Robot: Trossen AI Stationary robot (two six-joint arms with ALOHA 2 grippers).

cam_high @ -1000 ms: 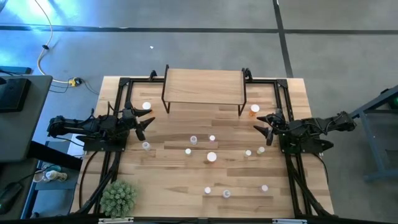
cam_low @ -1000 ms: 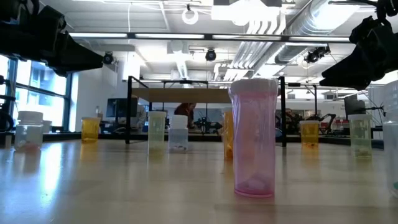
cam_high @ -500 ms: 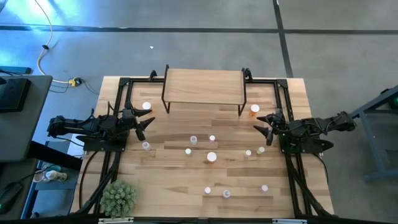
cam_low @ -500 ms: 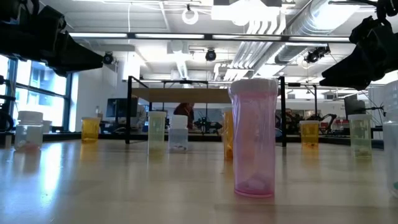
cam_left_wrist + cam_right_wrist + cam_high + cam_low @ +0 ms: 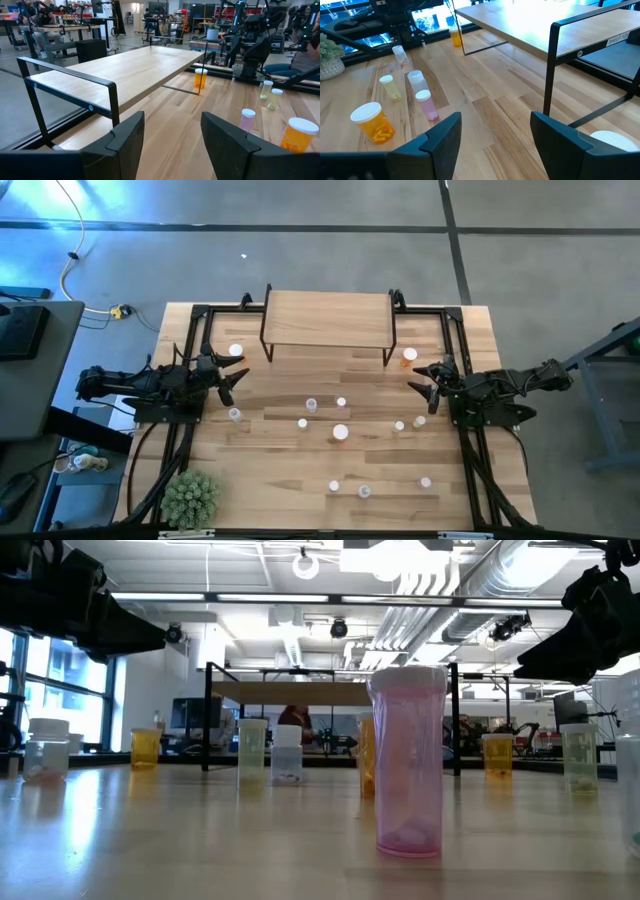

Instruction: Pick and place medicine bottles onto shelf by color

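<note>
The shelf [image 5: 328,320] stands on thin black legs at the table's far middle, its top bare. Several small white-capped medicine bottles stand upright on the tabletop in front of it. Among them are an orange one [image 5: 409,356] by the shelf's right leg, a wider white-capped one [image 5: 341,432] in the middle, and a pink one [image 5: 410,762] close to the low camera. My left gripper [image 5: 230,382] hovers open at the table's left side, with nothing between its fingers [image 5: 125,142]. My right gripper [image 5: 424,386] hovers open at the right side, also with nothing between its fingers.
A green spiky plant ball [image 5: 190,497] sits at the near left corner. Black frame rails [image 5: 190,345] run along both table sides by the arm bases. A white-capped bottle [image 5: 236,351] stands just beyond my left gripper. Bare wood lies between the shelf and the bottles.
</note>
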